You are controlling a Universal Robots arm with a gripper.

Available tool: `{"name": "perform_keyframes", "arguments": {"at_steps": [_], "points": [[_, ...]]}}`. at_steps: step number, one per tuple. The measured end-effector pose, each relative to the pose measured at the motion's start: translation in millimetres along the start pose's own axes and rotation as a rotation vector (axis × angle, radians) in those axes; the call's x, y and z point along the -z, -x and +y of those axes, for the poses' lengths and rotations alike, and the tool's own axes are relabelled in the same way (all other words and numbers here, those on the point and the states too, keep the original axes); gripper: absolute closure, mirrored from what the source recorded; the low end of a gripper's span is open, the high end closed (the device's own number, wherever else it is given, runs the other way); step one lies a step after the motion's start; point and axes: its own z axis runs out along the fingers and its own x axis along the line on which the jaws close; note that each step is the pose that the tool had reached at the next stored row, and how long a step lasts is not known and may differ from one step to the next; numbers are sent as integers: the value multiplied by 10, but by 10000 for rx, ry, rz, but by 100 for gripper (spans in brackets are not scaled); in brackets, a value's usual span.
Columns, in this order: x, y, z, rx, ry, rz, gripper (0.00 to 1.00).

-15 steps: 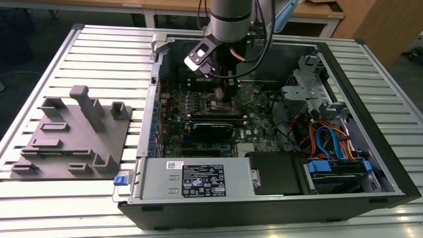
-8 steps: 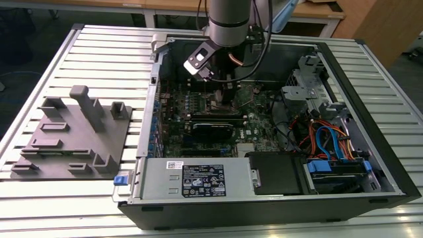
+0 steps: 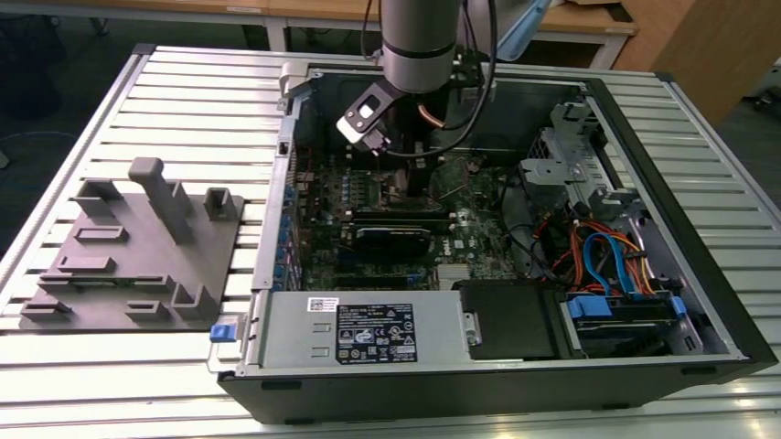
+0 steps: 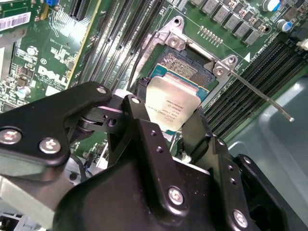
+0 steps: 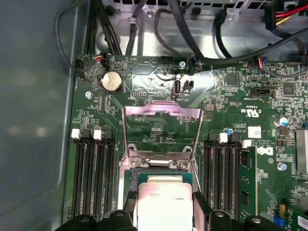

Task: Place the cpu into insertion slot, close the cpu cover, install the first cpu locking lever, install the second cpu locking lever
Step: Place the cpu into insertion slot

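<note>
Because the cpu must enter from above, the exterior view shows the arm point(image 3: 422, 41) reaching down into the open computer case point(image 3: 513, 366). Second wrist view: the gripper point(image 4: 166, 115) clamps the cpu point(image 4: 173, 108) by its edges over the insertion slot point(image 4: 185, 65). First wrist view: the cpu cover point(image 5: 161, 111) stands swung back, leaving the insertion slot free.

The cpu point(image 4: 172, 103) hides much of the slot point(image 4: 185, 65) beneath it. The fingers point(image 4: 142, 127) cover the cpu's two gripped edges.

Robot lab — slatted metal bench point(image 3: 196, 101)
</note>
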Motion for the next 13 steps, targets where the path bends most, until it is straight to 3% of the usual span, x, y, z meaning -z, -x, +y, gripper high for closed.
{"name": "perform_keyframes", "arguments": {"at_steps": [4,13], "points": [[-28,-1,-10,-8,1,37,46],[-88,-2,-30,-123,2,40,46]]}}
